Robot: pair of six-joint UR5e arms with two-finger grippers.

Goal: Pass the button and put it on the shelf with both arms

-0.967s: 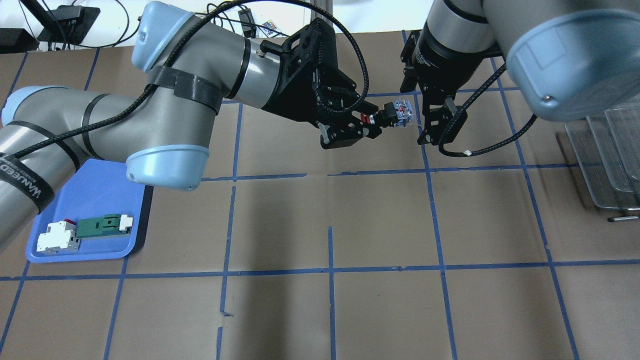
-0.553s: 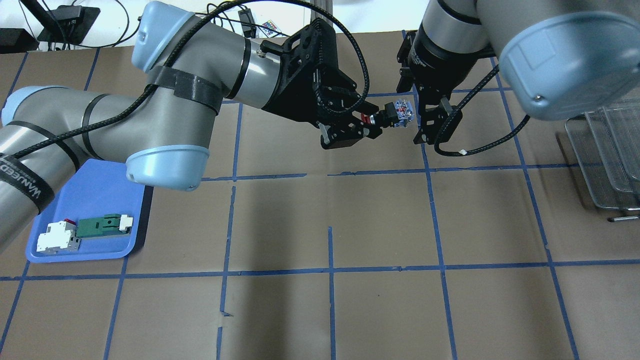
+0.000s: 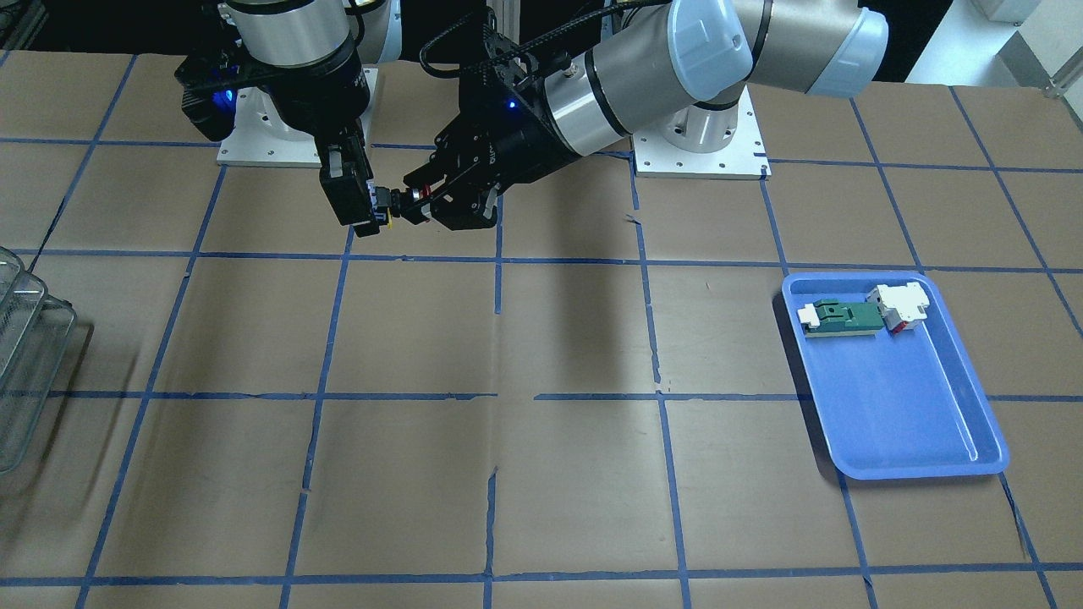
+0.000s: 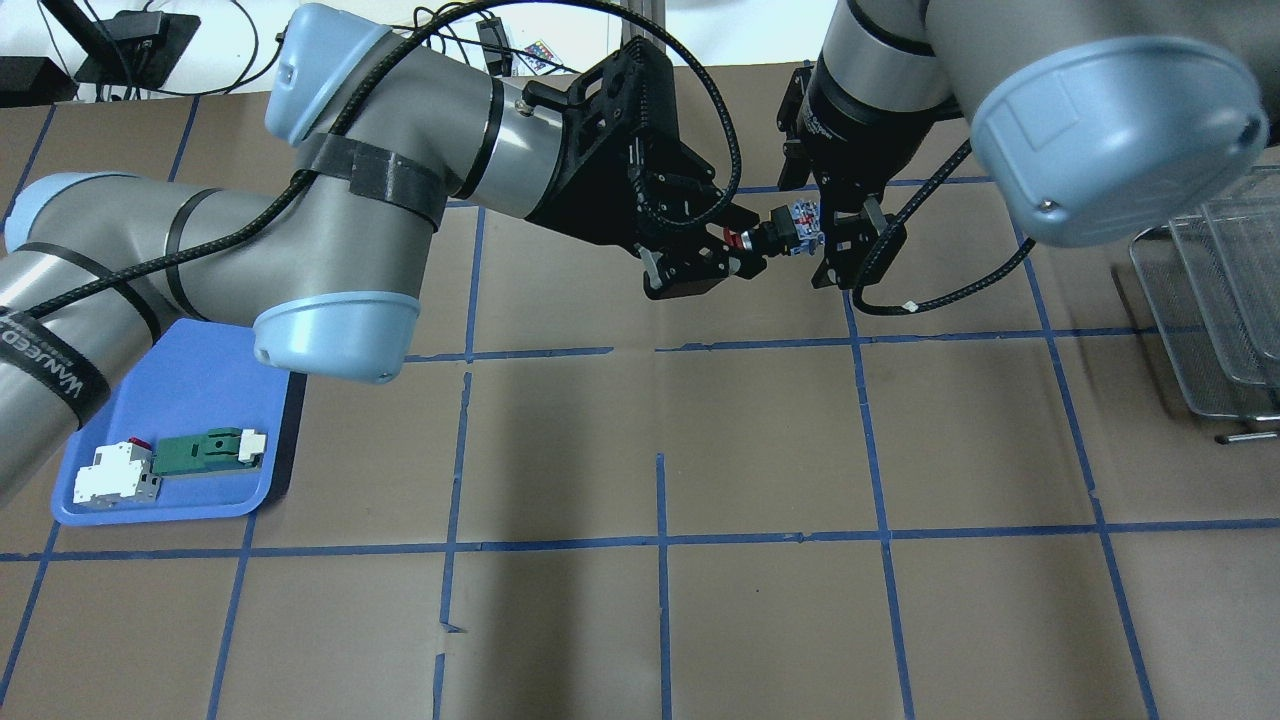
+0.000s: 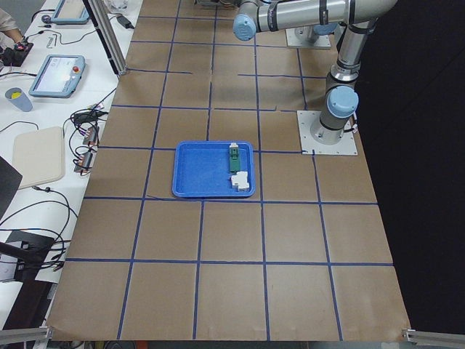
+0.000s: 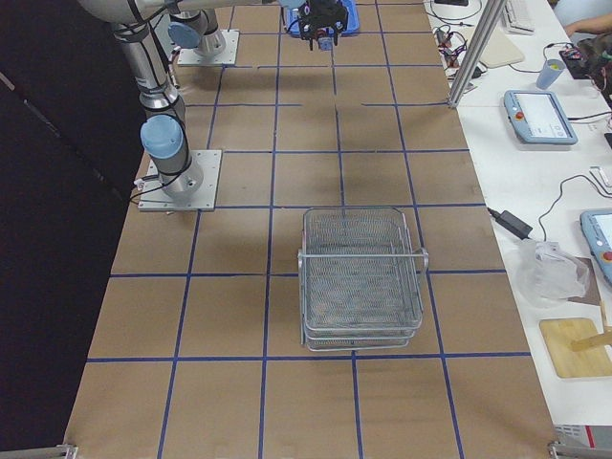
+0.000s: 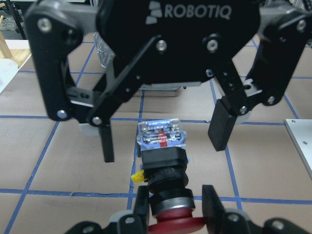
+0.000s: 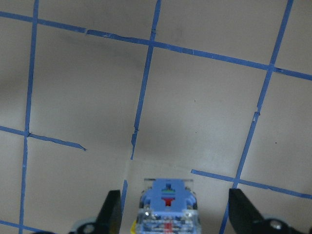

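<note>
The button (image 4: 790,228) hangs in the air, its red cap and silver ring pinched in my left gripper (image 4: 742,240), which is shut on it. Its blue-clear block end points at my right gripper (image 4: 820,232). The right gripper is open, with its fingers either side of the block end and not touching it. The left wrist view shows the button (image 7: 163,156) with a right finger (image 7: 222,129) beside it. In the right wrist view the block (image 8: 168,202) sits between the fingers. The wire shelf (image 6: 361,277) stands far right (image 4: 1220,300).
A blue tray (image 4: 190,400) at the near left holds a green-and-white flat part (image 4: 208,450) and a white-and-red blocky part (image 4: 115,475). Brown paper with blue tape lines covers the table. Both arms meet over the far middle of the table.
My right gripper has moved left toward the button and now straddles its block end. The left arm and the button have stayed still.
</note>
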